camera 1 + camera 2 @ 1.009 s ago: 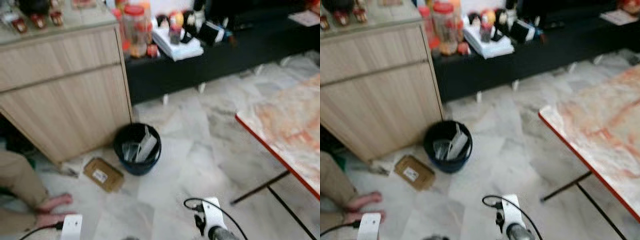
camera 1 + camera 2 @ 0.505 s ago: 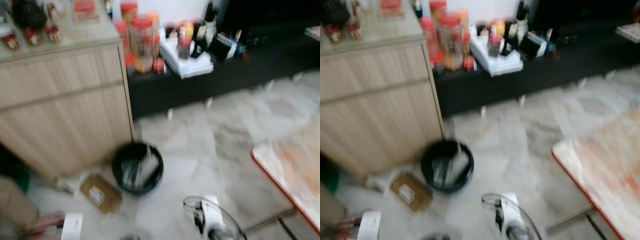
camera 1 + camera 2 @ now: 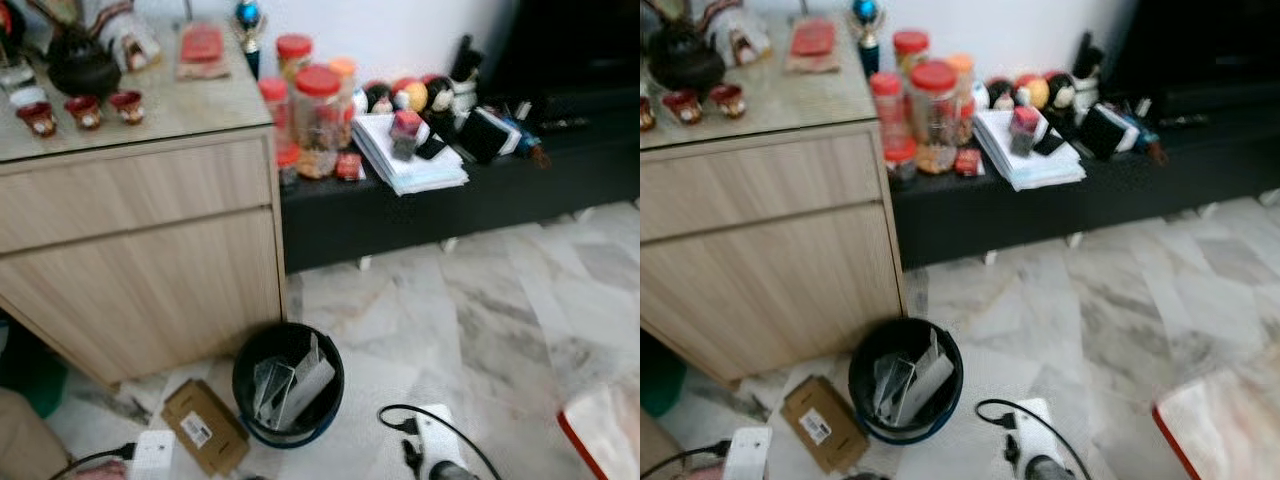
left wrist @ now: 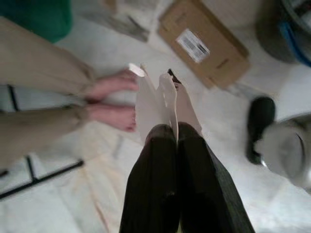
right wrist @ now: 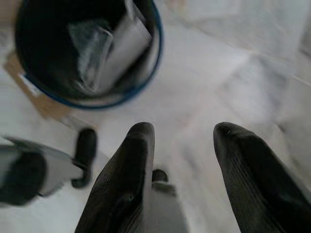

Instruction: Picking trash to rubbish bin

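A pale marble-tiled floor [image 3: 450, 320] spreads before a light wooden cabinet [image 3: 140, 250] on the left and a long, low black shelf [image 3: 420, 205] running along the far wall to the right. On the cabinet's glass tabletop [image 3: 150, 95] stand a dark teapot [image 3: 82, 68] and small red cups [image 3: 82, 110]. Red-lidded jars [image 3: 315, 115], a stack of white papers [image 3: 410, 160] and small figurines [image 3: 400, 95] crowd the black shelf.

The rubbish bin [image 3: 288, 385], black with a blue rim, stands on the floor just near of the cabinet's right corner, and holds crumpled plastic and a flat white piece. A flattened cardboard box [image 3: 205, 428] with a white label lies on the floor just left of the bin, touching it or nearly so. At the near right, the red-edged corner of a table [image 3: 600, 440] comes in.

The left gripper [image 4: 167, 133] hangs low at the near left, its fingers [image 4: 150, 184] pressed together on a piece of white paper trash [image 4: 160, 104], above the floor near a person's bare feet [image 4: 112, 99] and tan trouser legs [image 4: 39, 92]. The right gripper [image 5: 184, 133] hovers over the floor just near of the bin, its fingers [image 5: 131, 165] spread wide and holding nothing.
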You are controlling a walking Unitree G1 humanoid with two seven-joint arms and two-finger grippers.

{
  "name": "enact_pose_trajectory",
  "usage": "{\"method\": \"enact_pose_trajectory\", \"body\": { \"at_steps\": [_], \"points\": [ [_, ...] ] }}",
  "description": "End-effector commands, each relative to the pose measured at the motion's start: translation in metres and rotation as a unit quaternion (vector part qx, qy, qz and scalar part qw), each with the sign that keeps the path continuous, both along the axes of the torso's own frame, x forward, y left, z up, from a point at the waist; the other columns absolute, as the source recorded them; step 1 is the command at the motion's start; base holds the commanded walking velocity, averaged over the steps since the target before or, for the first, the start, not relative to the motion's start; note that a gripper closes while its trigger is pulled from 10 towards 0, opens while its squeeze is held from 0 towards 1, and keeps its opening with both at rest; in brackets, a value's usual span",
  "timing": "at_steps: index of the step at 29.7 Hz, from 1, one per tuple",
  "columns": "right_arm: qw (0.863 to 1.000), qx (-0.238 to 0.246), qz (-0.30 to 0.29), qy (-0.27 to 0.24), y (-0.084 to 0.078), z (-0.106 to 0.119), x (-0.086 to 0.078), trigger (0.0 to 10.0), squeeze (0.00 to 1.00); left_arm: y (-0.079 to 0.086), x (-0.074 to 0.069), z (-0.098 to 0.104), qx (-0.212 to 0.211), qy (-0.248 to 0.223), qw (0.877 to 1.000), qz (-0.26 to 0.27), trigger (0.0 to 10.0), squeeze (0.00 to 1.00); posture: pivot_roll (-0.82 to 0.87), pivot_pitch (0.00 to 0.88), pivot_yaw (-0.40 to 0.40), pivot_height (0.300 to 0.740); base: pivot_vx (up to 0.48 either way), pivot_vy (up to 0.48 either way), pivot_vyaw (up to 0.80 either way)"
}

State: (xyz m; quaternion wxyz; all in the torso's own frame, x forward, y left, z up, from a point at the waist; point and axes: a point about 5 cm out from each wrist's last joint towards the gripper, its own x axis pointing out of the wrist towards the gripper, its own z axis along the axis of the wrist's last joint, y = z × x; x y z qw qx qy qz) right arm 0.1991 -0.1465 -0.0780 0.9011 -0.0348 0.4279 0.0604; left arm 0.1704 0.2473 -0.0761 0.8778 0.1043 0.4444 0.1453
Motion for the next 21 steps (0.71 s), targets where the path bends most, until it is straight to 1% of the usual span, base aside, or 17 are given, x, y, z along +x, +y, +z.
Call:
{"method": "enact_pose_trajectory", "body": {
  "at_steps": [1,6,8,9,12,14,15,16,17,18,19,20,21],
  "points": [
    [1.000,-0.014,-0.009,0.016,-0.012,-0.004,-0.008,10.0,0.00,-0.005,-0.004,-0.004,-0.005,0.011,1.000,-0.005,10.0,0.00,0.12,0.151,-0.021,0.740,0.461,0.000,0.00],
    [1.000,-0.013,-0.011,0.016,-0.012,-0.004,-0.009,10.0,0.00,-0.004,-0.005,-0.004,-0.004,0.011,1.000,-0.006,10.0,0.00,0.12,0.156,-0.021,0.740,0.456,0.000,0.00],
    [1.000,-0.011,-0.012,0.016,-0.012,-0.004,-0.008,10.0,0.00,-0.005,-0.004,-0.003,-0.002,0.010,1.000,-0.010,10.0,0.00,0.12,0.156,-0.021,0.740,0.428,0.000,0.00],
    [1.000,-0.012,-0.007,0.017,-0.011,-0.004,-0.008,10.0,0.00,-0.005,-0.002,-0.002,0.003,0.005,1.000,-0.015,10.0,0.00,0.12,0.159,-0.021,0.740,0.319,0.000,0.00],
    [1.000,-0.016,0.008,0.024,-0.010,-0.005,-0.008,10.0,0.00,-0.006,0.005,0.001,0.009,-0.003,0.999,-0.031,10.0,0.00,0.12,0.162,-0.022,0.740,0.000,0.000,0.00],
    [1.000,-0.014,0.013,0.022,-0.009,-0.004,-0.006,10.0,0.00,-0.009,0.017,0.007,0.012,-0.027,0.998,-0.049,10.0,0.00,0.12,0.163,-0.023,0.740,0.000,0.000,0.00],
    [1.000,-0.013,0.014,0.020,-0.008,-0.003,-0.005,10.0,0.00,-0.010,0.021,0.008,0.012,-0.034,0.998,-0.054,10.0,0.00,0.12,0.163,-0.023,0.740,0.000,0.000,0.00],
    [1.000,-0.003,0.019,0.015,-0.006,-0.001,-0.001,10.0,0.00,-0.014,0.032,0.014,0.014,-0.054,0.996,-0.074,10.0,0.00,0.12,0.165,-0.026,0.740,0.000,0.000,0.00],
    [0.999,0.013,0.032,0.008,-0.001,0.002,0.005,10.0,0.00,-0.023,0.050,0.024,0.006,-0.086,0.990,-0.107,10.0,0.00,0.12,0.165,-0.027,0.740,0.000,0.000,0.00],
    [0.999,0.019,0.043,0.006,0.001,0.004,0.008,10.0,0.00,-0.030,0.060,0.029,-0.006,-0.104,0.987,-0.123,10.0,0.00,0.12,0.165,-0.028,0.740,0.000,0.000,0.00],
    [0.999,0.021,0.049,0.003,0.003,0.006,0.011,10.0,0.00,-0.035,0.066,0.032,-0.017,-0.111,0.984,-0.135,10.0,0.00,0.12,0.165,-0.030,0.740,0.000,0.000,0.00],
    [0.999,0.021,0.049,0.003,0.003,0.006,0.011,10.0,0.00,-0.035,0.066,0.032,-0.017,-0.111,0.984,-0.135,10.0,0.00,0.12,0.165,-0.030,0.740,0.000,0.000,0.00],
    [0.998,0.026,0.057,-0.008,0.004,0.010,0.017,10.0,0.00,-0.046,0.079,0.040,-0.031,-0.128,0.977,-0.168,10.0,0.00,0.12,0.164,-0.031,0.740,0.000,0.000,0.00]
  ]
}}
